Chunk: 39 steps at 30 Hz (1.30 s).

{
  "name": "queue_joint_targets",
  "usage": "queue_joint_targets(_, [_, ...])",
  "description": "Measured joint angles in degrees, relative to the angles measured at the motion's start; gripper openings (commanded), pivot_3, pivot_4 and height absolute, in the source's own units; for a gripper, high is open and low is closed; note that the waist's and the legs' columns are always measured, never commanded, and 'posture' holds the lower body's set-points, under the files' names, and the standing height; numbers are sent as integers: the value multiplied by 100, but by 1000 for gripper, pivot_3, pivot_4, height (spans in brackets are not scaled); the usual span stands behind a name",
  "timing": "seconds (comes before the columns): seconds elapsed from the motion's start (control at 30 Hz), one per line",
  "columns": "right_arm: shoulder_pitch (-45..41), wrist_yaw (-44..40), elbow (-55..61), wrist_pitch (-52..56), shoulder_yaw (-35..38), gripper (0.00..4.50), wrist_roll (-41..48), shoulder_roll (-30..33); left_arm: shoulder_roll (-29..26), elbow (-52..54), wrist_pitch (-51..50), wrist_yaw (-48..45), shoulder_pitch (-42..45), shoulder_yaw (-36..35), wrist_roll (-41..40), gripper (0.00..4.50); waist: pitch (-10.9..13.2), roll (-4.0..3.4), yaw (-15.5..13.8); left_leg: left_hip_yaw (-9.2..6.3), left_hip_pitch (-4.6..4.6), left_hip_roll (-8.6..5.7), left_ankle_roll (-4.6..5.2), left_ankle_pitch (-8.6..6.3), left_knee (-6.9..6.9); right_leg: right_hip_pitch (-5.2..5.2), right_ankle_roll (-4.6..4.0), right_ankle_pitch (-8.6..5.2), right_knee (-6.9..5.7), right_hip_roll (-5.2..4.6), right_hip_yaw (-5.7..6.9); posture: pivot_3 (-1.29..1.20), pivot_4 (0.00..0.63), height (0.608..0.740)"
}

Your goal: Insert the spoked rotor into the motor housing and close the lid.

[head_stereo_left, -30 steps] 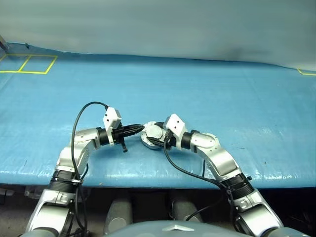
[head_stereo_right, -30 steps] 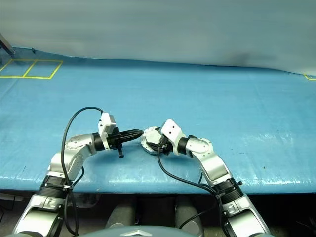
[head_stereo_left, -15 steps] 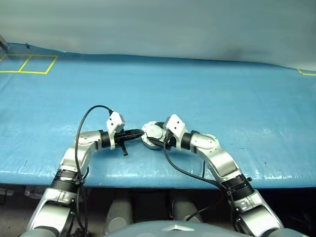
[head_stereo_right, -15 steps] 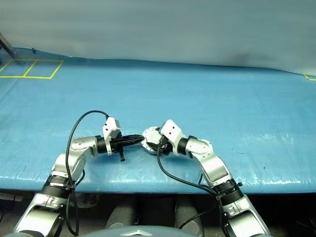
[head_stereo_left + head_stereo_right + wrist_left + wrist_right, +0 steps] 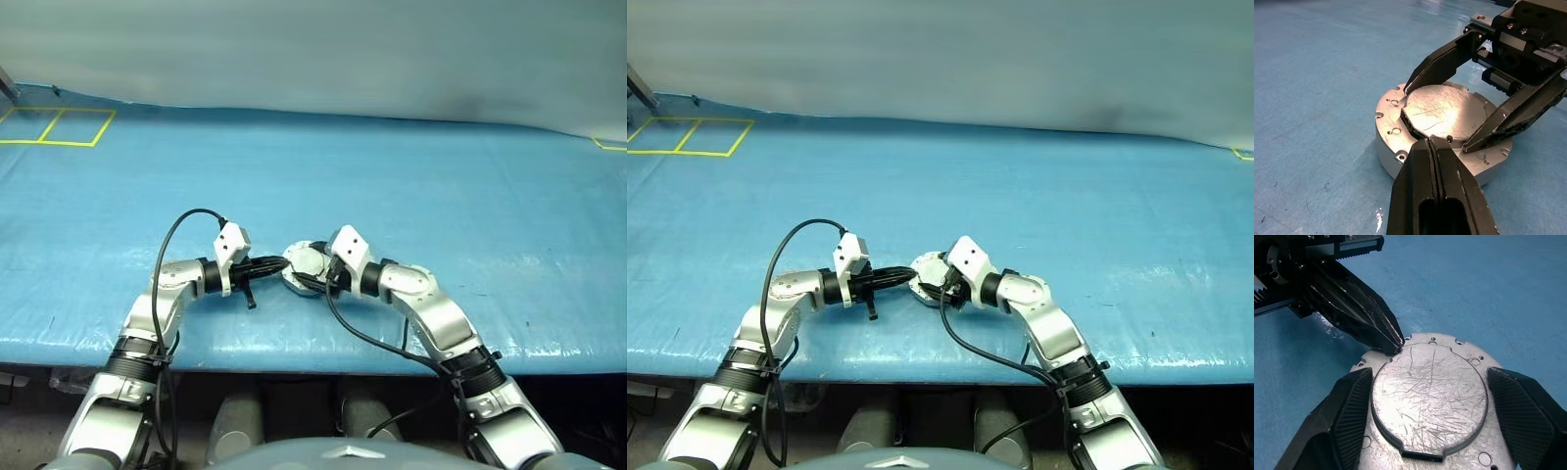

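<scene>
Blue tarp-like sheeting point(image 5: 411, 176) covers the table, and the motor housing point(image 5: 1388, 139) sits on it near the front edge, at about 6 o'clock from the table's centre, between the two grippers. Its lid point(image 5: 1430, 394) lies flat and closed on top, plain scratched grey face up, framed by the housing's silver flange with small screw holes. The spoked rotor cannot be seen, hidden if it is inside.

From the housing's 9 o'clock side comes the left gripper point(image 5: 1431, 142), its two black fingers pressed together into one point, holding nothing; the tip touches the rim of the lid where lid and flange meet. From the 3 o'clock side comes the right gripper point(image 5: 1430, 396), its jaws spread wide, one ribbed black finger point(image 5: 1347, 406) on each side of the lid, just beside its edge and above the flange. Whether those pads actually touch the metal cannot be told.

Yellow tape lines point(image 5: 59, 125) mark squares at the far 10 o'clock corner of the table.
</scene>
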<state>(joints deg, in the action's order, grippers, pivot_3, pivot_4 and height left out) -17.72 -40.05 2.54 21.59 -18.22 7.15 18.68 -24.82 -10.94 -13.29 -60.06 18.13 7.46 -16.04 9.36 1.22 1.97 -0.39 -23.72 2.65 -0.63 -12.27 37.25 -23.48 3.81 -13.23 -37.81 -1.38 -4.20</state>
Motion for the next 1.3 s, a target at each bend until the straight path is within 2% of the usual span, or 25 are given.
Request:
queue_joint_targets(0.3, [218, 21, 249, -11, 97, 4475, 82, -26, 0, -11, 18, 1, 3, -3, 12, 0, 0, 0, -7, -1, -6, 0, 0, 0, -3, -6, 0, 0, 1, 0, 1, 0, 150, 740])
queue_joint_targets(0.6, [560, 528, 804, 912, 1146, 4475, 1055, -364, 10, -37, 31, -1, 4, -5, 12, 0, 1, -1, -37, -1, -11, 0, 0, 0, -8, -11, 0, 0, 6, -1, 1, 0, 150, 740])
queue_joint_targets(0.8, [1093, 727, 907, 2081, 1896, 4475, 2039, -416, 19, -52, 113, -4, 4, -6, 13, 0, 2, -2, -37, -1, -11, 0, 0, 0, -16, -15, -3, -2, 5, -1, 1, 0, 150, 740])
queue_joint_targets(1.0, [1280, 1074, 941, 3168, 2799, 4475, 3344, -886, 17, -82, 146, -11, 3, -6, 12, 0, 2, -2, -28, -1, -11, 1, 0, -1, -16, -15, -3, -2, 6, -1, 1, 0, 150, 740])
queue_joint_targets(1.17, [1288, 1492, 789, 3787, 3265, 4475, 4288, -1446, 12, -93, 161, -15, 4, -6, 12, 0, 2, -2, -25, -2, -12, 1, 0, -1, -17, -15, -3, -2, 6, -1, 1, 0, 150, 740])
queue_joint_targets(1.3, [1282, 1806, 546, 3994, 3340, 4475, 4601, -1701, 10, -95, 172, -10, 3, -7, 13, 0, 3, -4, -23, -1, -13, 1, 0, -1, -17, -17, -3, -3, 7, -2, 1, 0, 150, 740])
